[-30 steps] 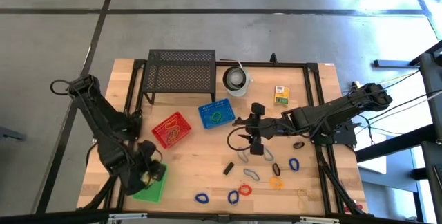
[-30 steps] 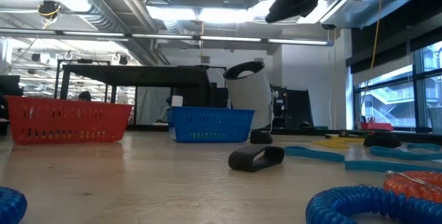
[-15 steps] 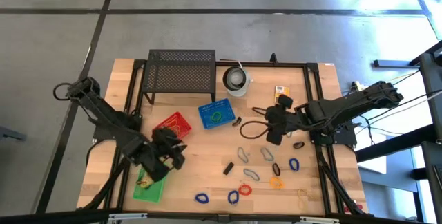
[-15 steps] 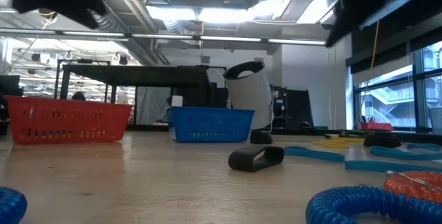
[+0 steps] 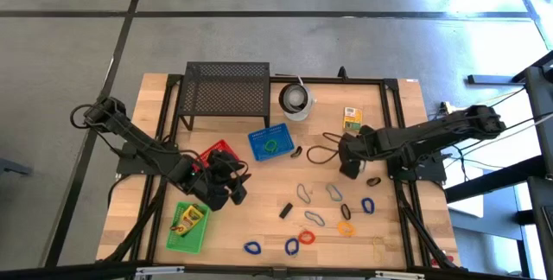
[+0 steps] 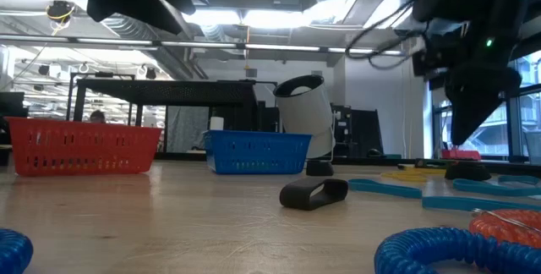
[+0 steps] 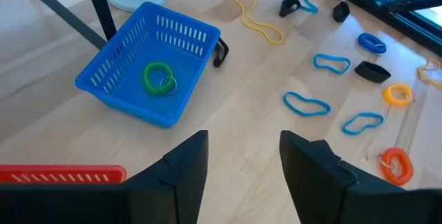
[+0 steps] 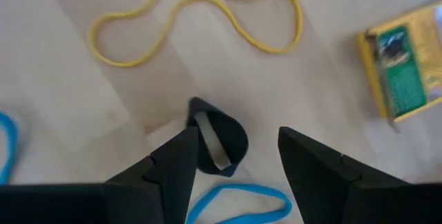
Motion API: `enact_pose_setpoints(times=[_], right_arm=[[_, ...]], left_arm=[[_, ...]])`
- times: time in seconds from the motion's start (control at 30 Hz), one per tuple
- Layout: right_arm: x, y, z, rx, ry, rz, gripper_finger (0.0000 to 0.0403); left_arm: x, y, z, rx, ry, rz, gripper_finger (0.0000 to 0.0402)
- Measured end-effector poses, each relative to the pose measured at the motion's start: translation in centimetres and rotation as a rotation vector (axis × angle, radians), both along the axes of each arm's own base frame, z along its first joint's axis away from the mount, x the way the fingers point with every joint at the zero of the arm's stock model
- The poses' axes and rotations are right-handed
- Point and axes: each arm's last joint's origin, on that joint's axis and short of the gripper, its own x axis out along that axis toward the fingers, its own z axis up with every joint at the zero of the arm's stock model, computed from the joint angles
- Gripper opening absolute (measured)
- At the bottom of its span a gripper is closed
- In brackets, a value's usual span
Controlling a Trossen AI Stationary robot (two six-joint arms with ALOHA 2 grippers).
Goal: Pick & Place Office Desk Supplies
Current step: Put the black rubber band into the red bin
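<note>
A: The right gripper (image 8: 231,158) hangs with its jaws apart and nothing between them, just above a black clip (image 8: 215,144) on the table (image 5: 259,206). A yellow loop (image 8: 197,20) and a yellow-and-green box (image 8: 404,68) lie near.

B: And the left?

A: The left gripper (image 7: 242,162) is spread and empty too, near the blue basket (image 7: 148,72) holding a green coil (image 7: 159,79). Blue loops (image 7: 307,103) lie scattered beyond.

B: How to take the clip well?

A: I'd centre the jaws over it, descend straight, and close across its narrow width.

B: Anything unclear?

A: No, the green basket holds a yellow box.
</note>
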Motion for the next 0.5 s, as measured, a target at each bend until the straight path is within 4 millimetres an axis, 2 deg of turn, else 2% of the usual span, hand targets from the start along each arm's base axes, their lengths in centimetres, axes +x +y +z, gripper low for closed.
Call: enact_pose_setpoints(times=[0.13,0.27,0.5], right_arm=[[-0.4,-1.5,-1.3,0.060,0.014,-0.047,0.0206],[-0.5,-2.7,-1.7,0.070,0.006,-0.080,0.0206],[-0.3,-3.0,-2.5,0.147,-0.034,-0.056,0.0206]], left_arm=[[0.1,0.2,0.0,0.005,-0.003,0.013,0.0171],[0.1,0.3,0.0,0.005,-0.003,0.016,0.0173],[0.1,0.3,0.0,0.010,-0.001,0.011,0.0169]])
